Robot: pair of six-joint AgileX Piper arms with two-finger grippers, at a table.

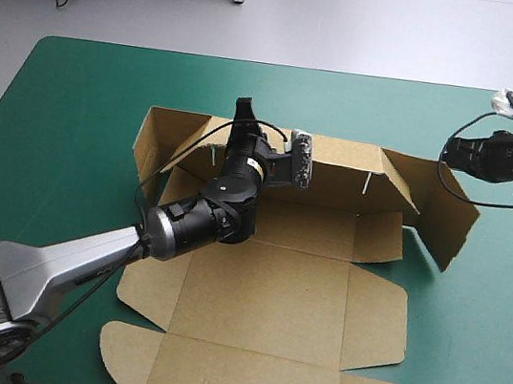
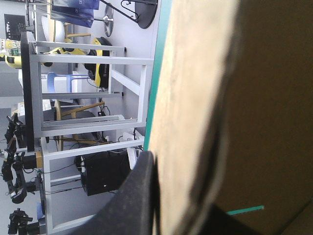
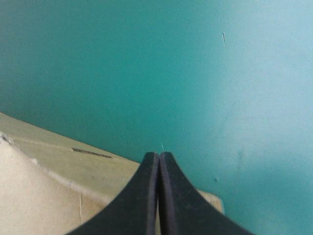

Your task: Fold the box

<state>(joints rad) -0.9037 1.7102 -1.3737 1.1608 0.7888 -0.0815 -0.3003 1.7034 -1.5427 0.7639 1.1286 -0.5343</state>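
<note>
The left arm (image 1: 53, 263) reaches from the near left corner over the teal-green surface (image 1: 77, 98). The brown box (image 1: 271, 291) lies mid-surface, mostly flat, its long far wall (image 1: 339, 156) raised and running left to right. The left hand (image 1: 244, 118) is clamped on that wall's top edge. The right hand (image 1: 450, 155), fingers together, hovers just beside the right end flap (image 1: 445, 220), nearer it.

Silver-grey left arm (image 1: 72, 261) with black cylindrical joints; black right arm (image 1: 505, 158); black fin-shaped jaws on both
</note>
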